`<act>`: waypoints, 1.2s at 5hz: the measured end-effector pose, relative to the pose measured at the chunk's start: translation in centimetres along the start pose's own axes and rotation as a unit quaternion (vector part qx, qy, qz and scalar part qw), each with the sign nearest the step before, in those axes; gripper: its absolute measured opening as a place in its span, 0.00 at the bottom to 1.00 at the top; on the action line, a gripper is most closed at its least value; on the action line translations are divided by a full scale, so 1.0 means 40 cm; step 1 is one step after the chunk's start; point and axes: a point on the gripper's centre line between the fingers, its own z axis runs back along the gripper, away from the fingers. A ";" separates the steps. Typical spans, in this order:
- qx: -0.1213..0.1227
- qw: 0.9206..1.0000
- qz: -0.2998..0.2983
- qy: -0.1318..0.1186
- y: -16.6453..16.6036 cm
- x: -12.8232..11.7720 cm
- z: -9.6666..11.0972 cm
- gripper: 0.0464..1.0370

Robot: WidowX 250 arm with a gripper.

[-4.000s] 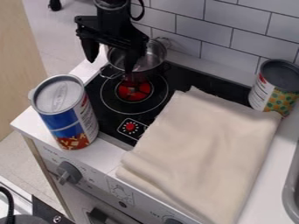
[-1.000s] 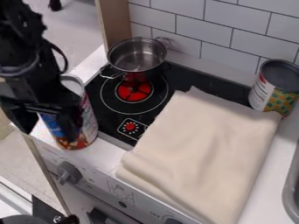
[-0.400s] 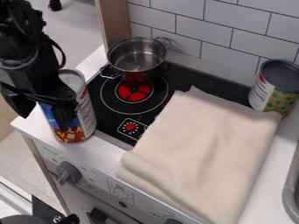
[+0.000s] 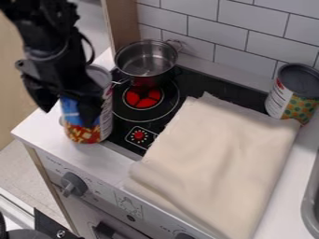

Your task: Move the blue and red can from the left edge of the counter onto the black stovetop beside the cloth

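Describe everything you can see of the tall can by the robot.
The tall can looks like cardboard or metal, with a blue-and-white label turning red and orange near the base. It is held nearly upright just above the white counter, left of the black cooktop. The fingers partly hide it; they are closed around it.

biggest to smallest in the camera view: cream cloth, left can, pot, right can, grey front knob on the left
Cream cloth
Left can, pot, right can: too close to rank; the hand hides part of the left can
Grey knob
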 end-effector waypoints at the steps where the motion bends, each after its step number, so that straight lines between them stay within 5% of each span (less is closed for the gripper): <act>1: 0.004 1.000 0.000 -0.002 -0.030 0.023 -0.007 0.96; 5: -0.028 0.996 0.011 -0.082 -0.142 0.094 -0.023 0.96; 6: -0.042 0.997 0.002 -0.062 -0.146 0.080 -0.025 0.96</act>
